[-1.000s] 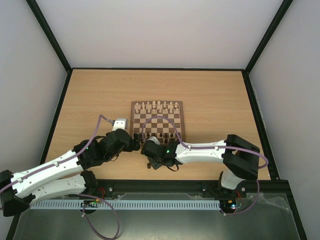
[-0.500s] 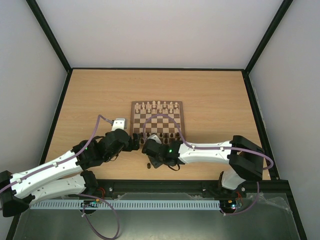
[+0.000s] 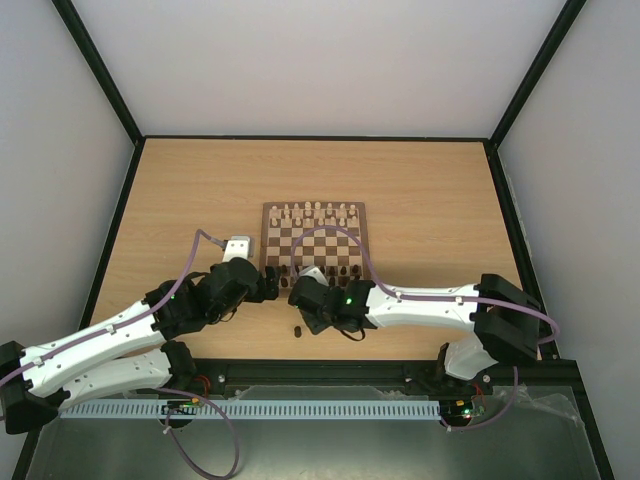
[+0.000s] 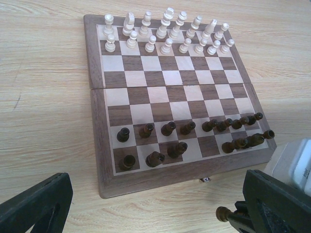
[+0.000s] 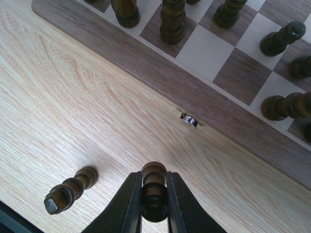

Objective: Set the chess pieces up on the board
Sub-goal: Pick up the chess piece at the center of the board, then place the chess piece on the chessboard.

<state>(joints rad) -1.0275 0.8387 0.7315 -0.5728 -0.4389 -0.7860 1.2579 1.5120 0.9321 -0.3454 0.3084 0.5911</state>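
The board point(image 3: 313, 222) lies mid-table; it also shows in the left wrist view point(image 4: 97, 145). Several dark chess pieces point(image 4: 167, 128) stand or lean on its two near rows, crowded at the near right corner point(image 4: 243, 141). My right gripper point(image 5: 154, 177) is shut on one dark piece point(image 5: 154, 191) and holds it above the table, just off the board's near edge point(image 5: 146, 63). Another dark piece point(image 5: 68, 190) stands on the table beside it, also visible from above point(image 3: 298, 330). My left gripper point(image 4: 155, 213) is open and empty near the board's near left corner.
Cream-white pieces point(image 4: 165, 31) fill the board's two far rows. A small metal latch point(image 5: 189, 120) sits on the board's near edge. My two grippers point(image 3: 268, 285) point(image 3: 303, 293) are close together in front of the board.
My right gripper has moved from the table in front of the board up toward the board's near edge, carrying a dark piece. One dark piece stays standing behind. The left arm has not moved.
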